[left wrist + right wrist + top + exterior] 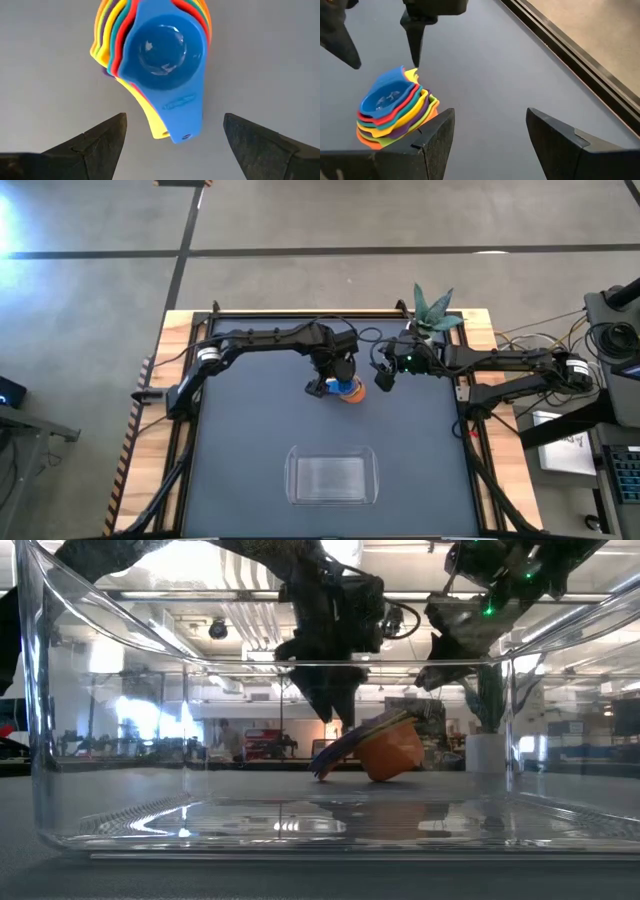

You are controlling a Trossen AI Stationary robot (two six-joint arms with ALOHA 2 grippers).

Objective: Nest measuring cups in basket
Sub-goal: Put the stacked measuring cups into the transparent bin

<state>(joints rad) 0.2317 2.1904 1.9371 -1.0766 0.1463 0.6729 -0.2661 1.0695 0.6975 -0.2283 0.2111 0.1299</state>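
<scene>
Overhead, the nested measuring cups (345,389) are seen mid-table, well apart from the empty basket (331,477); the left gripper (335,379) is poised over them, the right gripper (384,372) just beside. At table height, the stack (385,747) is seen tilted. Past either wrist, both pairs of fingers are spread, nothing grasped.

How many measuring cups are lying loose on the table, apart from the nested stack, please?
0. Every visible cup sits in the nested stack under the open left gripper; the basket holds none.
</scene>
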